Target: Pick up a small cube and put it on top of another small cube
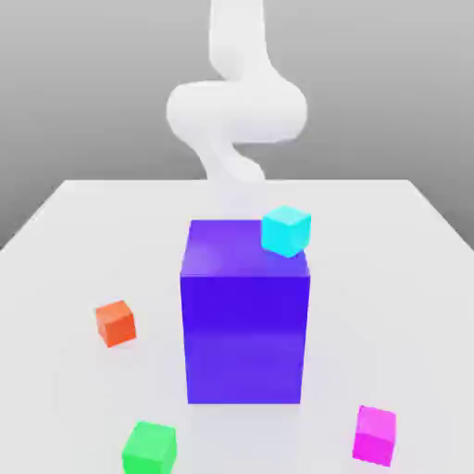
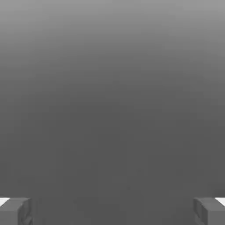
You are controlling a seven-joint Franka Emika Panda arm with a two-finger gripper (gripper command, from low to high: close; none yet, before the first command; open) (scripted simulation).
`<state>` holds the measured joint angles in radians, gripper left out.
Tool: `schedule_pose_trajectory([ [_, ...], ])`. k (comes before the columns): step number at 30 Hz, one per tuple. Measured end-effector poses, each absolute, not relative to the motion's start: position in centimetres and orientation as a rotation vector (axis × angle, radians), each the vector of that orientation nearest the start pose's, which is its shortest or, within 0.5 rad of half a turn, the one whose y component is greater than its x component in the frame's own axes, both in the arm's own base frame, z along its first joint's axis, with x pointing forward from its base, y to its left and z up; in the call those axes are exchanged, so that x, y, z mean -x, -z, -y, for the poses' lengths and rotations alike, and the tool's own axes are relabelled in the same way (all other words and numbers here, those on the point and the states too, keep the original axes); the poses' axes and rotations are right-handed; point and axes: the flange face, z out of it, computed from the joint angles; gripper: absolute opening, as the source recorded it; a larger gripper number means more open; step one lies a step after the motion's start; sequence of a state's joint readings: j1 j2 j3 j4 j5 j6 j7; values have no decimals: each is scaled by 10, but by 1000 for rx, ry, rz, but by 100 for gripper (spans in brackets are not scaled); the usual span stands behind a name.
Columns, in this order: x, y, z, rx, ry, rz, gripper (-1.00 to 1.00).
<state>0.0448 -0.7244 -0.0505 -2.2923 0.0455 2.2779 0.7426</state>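
The small cube (image 1: 374, 434), magenta and glossy, sits on the white table (image 1: 56, 268) at the front of the exterior view's right. Other small cubes lie around: a green one (image 1: 149, 447) at the front left, an orange-red one (image 1: 116, 323) at the left, and a cyan one (image 1: 285, 230) at the upper right corner of the big blue block (image 1: 245, 324). Whether the cyan cube rests on the block or stands behind it I cannot tell. In the hand view my gripper (image 2: 112, 212) is open, its grey fingertips (image 2: 17, 211) far apart with nothing between them, facing plain grey background.
The tall blue block stands in the table's middle, between the cubes and my white arm (image 1: 236, 111), which rises behind it at the far side. Bare table lies to the left and right of the block.
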Motion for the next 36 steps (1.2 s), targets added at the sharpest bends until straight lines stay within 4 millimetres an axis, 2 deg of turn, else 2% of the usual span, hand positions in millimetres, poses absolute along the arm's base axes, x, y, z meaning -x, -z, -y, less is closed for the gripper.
schedule_pose_trajectory([
  [4, -420, -627, 21, 2556, 616, -943, 0],
  [8, -420, -627, 21, 2556, 616, -943, 0],
  [10, -446, -578, 11, 2601, 421, -882, 0],
  [11, -446, -578, 11, 2601, 421, -882, 0],
  [13, -466, -528, -1, 2633, 237, -823, 0],
  [15, -466, -528, -1, 2633, 237, -823, 0],
  [18, -486, -453, -22, 2664, -17, -738, 0],
  [19, -486, -453, -22, 2664, -17, -738, 0],
  [22, -495, -379, -48, 2683, -252, -649, 0],
  [24, -495, -379, -48, 2683, -252, -649, 0],
  [26, -494, -329, -61, 2691, -392, -602, 0],
  [27, -494, -329, -66, 2695, -395, -589, 0],
  [28, -492, -304, -71, 2698, -459, -568, 0],
  [30, -492, -304, -71, 2698, -459, -568, 0],
  [34, -477, -204, -83, 2725, -677, -488, 0],
  [36, -470, -174, -85, 2744, -727, -453, 0],
])
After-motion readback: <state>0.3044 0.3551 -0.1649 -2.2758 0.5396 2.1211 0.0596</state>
